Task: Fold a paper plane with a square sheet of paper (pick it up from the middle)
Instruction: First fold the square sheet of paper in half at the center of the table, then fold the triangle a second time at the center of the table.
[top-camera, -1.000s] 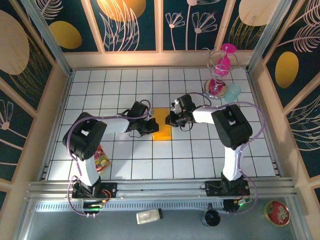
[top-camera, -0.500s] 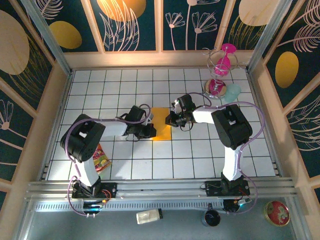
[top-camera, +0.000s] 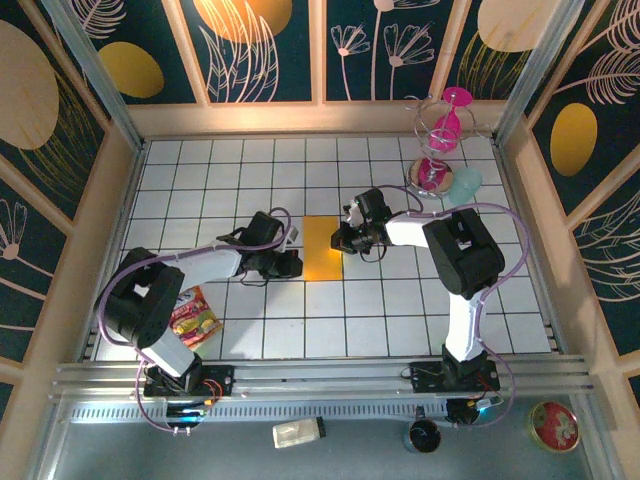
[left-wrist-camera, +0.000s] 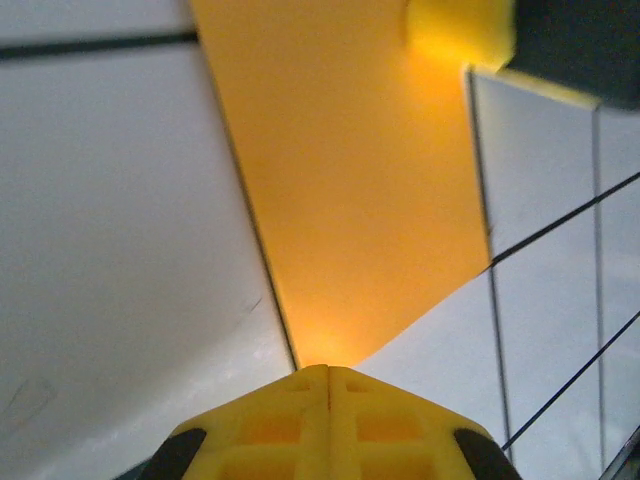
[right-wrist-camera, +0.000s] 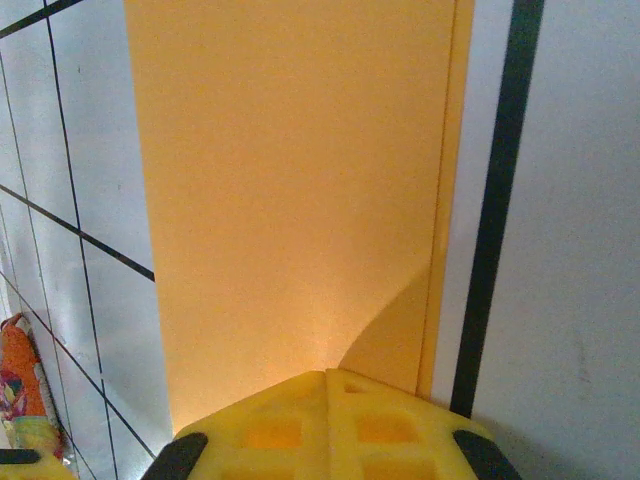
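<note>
The square sheet of paper (top-camera: 322, 248) lies on the tiled floor as a flat orange-yellow rectangle, folded in half. A thin strip of the lower layer shows along one edge (right-wrist-camera: 447, 200). My left gripper (top-camera: 292, 263) is shut, and its yellow tip (left-wrist-camera: 328, 372) meets a corner of the sheet (left-wrist-camera: 350, 200). My right gripper (top-camera: 341, 240) is shut too; its tip (right-wrist-camera: 328, 375) rests low on the opposite edge of the sheet (right-wrist-camera: 290, 190). Its yellow fingers (left-wrist-camera: 460, 30) show across the paper in the left wrist view. The paper plane is not made yet.
A red-yellow snack packet (top-camera: 195, 318) lies by the left arm's base, also seen as the packet (right-wrist-camera: 20, 390) in the right wrist view. A pink hourglass stand (top-camera: 440, 140) and a teal object (top-camera: 465, 182) sit at the back right. Wooden walls ring the floor.
My left gripper has slid back leftward off the sheet to its corner, and the left arm has swung lower. The paper now shows as a full flat rectangle. The right arm has not moved.
</note>
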